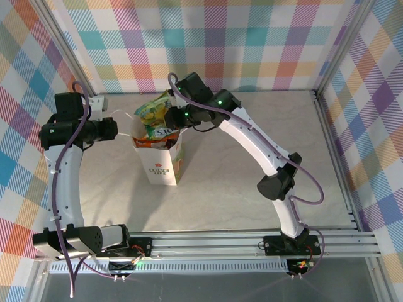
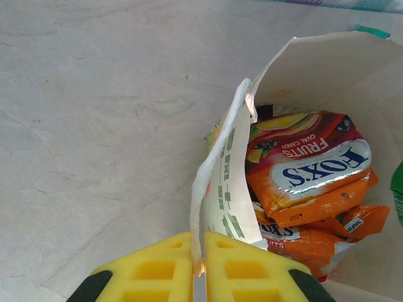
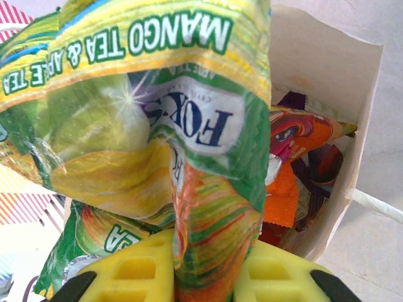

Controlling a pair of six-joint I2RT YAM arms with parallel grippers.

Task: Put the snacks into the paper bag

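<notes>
The white paper bag (image 1: 162, 165) stands upright mid-table with its mouth open. My left gripper (image 2: 200, 277) is shut on the bag's white cord handle, left of the rim. Inside lie two orange FOX'S packets (image 2: 308, 170), with a purple one (image 3: 318, 167) deeper down. My right gripper (image 3: 211, 277) is shut on the green-yellow packet (image 3: 157, 107), which hangs over the bag's mouth (image 1: 154, 116). A second green packet (image 3: 82, 242) lies under it.
The bag's white cord handle (image 3: 374, 206) sticks out to the left. Plaid walls (image 1: 208, 44) close off the back and sides. Bare table (image 1: 252, 182) lies right of the bag and in front of it.
</notes>
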